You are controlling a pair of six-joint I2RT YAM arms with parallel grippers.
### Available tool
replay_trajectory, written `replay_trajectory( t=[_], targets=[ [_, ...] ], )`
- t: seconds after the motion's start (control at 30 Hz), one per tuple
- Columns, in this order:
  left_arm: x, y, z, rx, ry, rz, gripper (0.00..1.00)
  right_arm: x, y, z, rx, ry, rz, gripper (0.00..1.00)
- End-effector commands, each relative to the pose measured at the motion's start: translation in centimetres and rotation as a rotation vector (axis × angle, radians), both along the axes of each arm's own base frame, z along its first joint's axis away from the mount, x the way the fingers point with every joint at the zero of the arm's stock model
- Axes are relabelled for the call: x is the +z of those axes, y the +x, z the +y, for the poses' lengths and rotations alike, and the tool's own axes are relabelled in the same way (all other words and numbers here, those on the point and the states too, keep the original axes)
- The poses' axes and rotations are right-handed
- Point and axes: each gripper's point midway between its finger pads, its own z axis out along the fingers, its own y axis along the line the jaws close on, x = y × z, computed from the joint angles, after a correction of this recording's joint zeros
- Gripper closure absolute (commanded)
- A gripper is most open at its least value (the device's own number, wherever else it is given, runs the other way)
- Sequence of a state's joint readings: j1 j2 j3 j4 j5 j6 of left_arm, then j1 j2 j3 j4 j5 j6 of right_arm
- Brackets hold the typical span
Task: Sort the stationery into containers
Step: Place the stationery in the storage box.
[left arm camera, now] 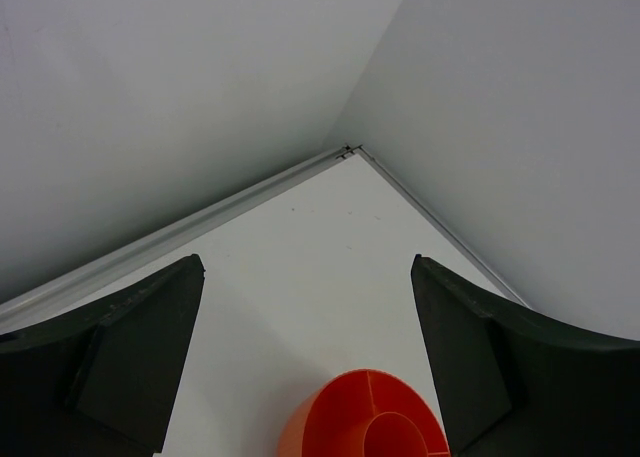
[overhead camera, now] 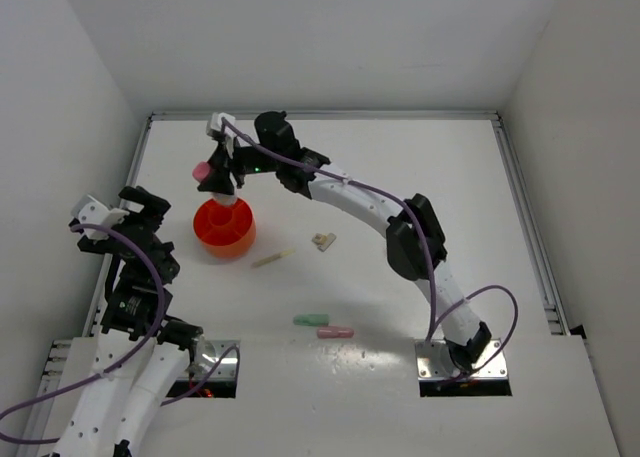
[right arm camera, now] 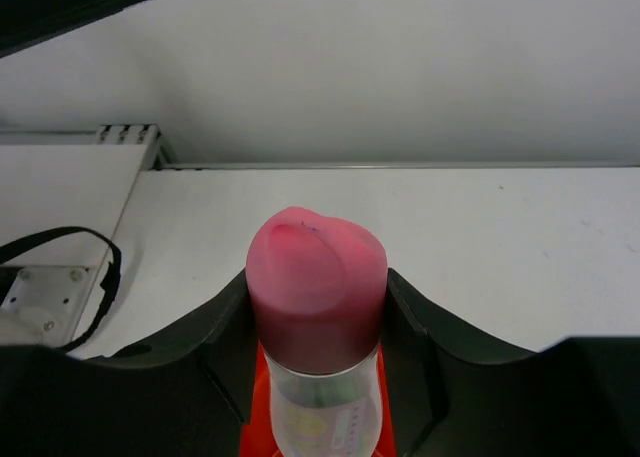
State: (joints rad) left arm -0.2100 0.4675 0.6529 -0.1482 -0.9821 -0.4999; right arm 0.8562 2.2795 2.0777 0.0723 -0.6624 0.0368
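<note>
We look out between the spread fingers of the left end effector, toward a corner of the counter

Two dark fingers stand wide apart at the lower left and lower right, with nothing between them; below the gap, at the bottom edge, we see part of the round orange tub, a curved divider showing inside it, its right side running behind the right-hand finger; the white counter stretches away to a metal rail along its far edges; two pale walls rise behind the rail and meet at the corner.
</note>
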Motion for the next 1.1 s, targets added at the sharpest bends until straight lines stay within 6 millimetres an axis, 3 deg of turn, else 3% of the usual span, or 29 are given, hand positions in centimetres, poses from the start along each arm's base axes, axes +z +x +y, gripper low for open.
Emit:
replay_trajectory(
  t=[0.0, 0.2, 0.27, 0.4, 0.77, 0.9, 1.0, 1.07],
  targets=[
    [1.0, 0.5, -0.6, -0.044, 0.008, -0.026, 0.10, 2.8, -1.5, 0.5, 0.192, 0.176, -0.043, 1.00],
    [1.2, 0.8, -1.1, -0.075, 0.009, -0.035, 0.10, 1.5, -1.7, 0.9, 0.232, 0.214, -0.060, 1.00],
    [1.2, 0.8, -1.1, -0.075, 0.009, -0.035, 0.10, -0.5, -1.4, 1.3, 0.231, 0.200, -0.044, 1.00],
    [1.4, 0.7, -1.2, -0.084, 0.008, -0.044, 0.10, -0.7, -1.1, 1.7, 0.241, 0.208, -0.054, 1.00],
    [1.6, 0.9, -1.4, -0.103, 0.015, -0.048, 0.10, -4.4, -0.1, 1.9, 0.220, 0.177, -0.010, 1.00],
    [1.6, 0.9, -1.4, -0.103, 0.015, -0.048, 0.10, -4.9, -0.3, 1.8, 0.228, 0.168, 0.009, 0.93],
    [1.6, 0.9, -1.4, -0.103, 0.015, -0.048, 0.10, -5.3, -0.6, 1.7, 0.240, 0.165, 0.012, 0.78],
    [1.6, 0.9, -1.4, -0.103, 0.015, -0.048, 0.10, -5.3, -0.7, 1.5, 0.239, 0.159, 0.020, 0.74]
  ],
)
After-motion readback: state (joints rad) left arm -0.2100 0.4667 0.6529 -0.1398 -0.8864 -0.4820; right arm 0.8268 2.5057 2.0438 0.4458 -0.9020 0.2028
